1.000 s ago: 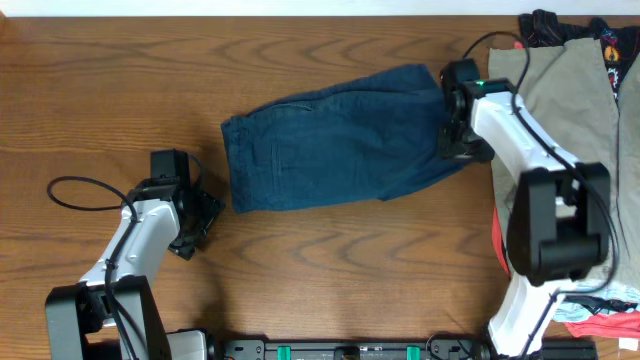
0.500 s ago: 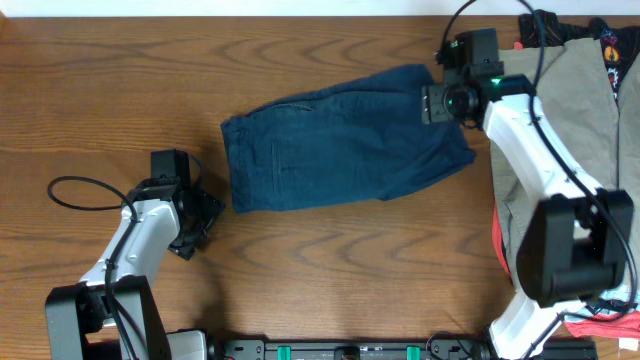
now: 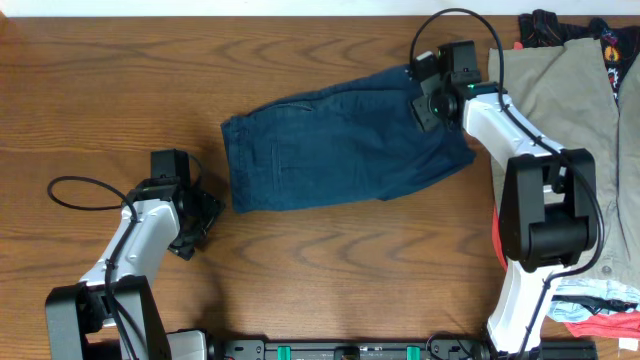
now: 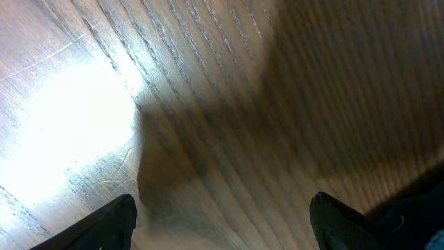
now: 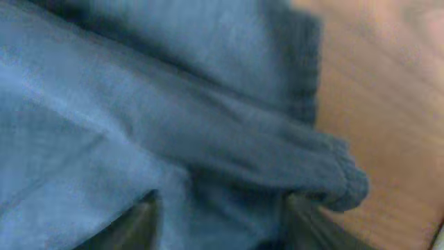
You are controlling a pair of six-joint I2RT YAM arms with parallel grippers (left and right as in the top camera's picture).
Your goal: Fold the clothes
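The navy blue shorts lie flat and roughly folded on the wooden table, with one end at the left and the other at the right. My right gripper is down on their upper right end. In the right wrist view blue cloth fills most of the frame, and the two fingers stand apart with a fold of cloth between them. My left gripper is open and empty just left of the shorts' lower left corner. In the left wrist view its fingers are wide apart over bare wood.
A khaki-beige garment covers the table's right side under my right arm. A black garment with red print lies at the back right. Red cloth and pale blue cloth lie at the front right.
My right gripper has moved from the shorts' right edge towards the back and then left, onto their upper right end. The shorts and my left arm have not moved.
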